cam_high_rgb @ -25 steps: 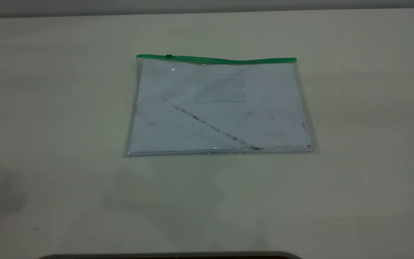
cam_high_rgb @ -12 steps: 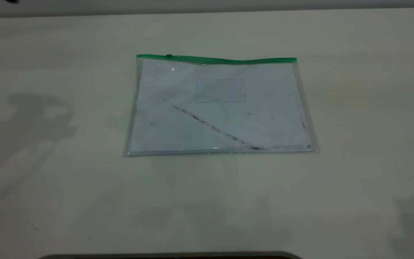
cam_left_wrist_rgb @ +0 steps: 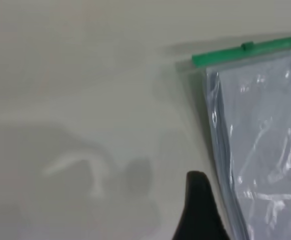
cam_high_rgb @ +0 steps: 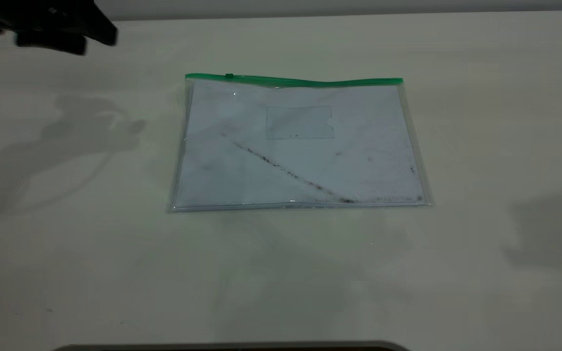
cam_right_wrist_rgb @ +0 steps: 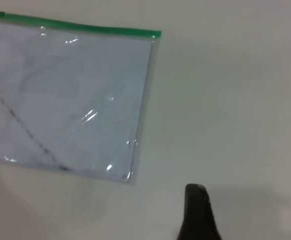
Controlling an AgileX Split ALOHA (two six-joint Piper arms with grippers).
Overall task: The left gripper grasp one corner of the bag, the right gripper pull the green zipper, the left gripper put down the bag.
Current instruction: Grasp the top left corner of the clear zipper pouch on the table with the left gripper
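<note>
Risking a missed pinch: bag (cam_high_rgb: 295,146) lying flat on desk (cam_high_rgb: 481,146), left end effector (cam_high_rgb: 51,27) approaching corner of the bag (cam_high_rgb: 189,78) empty, open, how wide indiscernible, possibly just sliding it.

Clear bag (cam_high_rgb: 300,146) with dark diagonal streak, green zipper (cam_high_rgb: 310,81), black left pincer (cam_high_rgb: 51,29)

Exterior view: looks down steeply from front onto table (cam_high_rgb: 66,243), whole bag (cam_high_rgb: 298,146) mid-frame, left gripper (cam_high_rgb: 51,27) at far-left top edge.

Left wrist view: close over table, faces down along own finger (cam_left_wrist_rgb: 200,210), catches green zipper (cam_left_wrist_rgb: 250,49) end.

Right wrist view: higher, farther off, looks down on bag's opposite end.

Shared by all three: bag, zipper, table.
</note>
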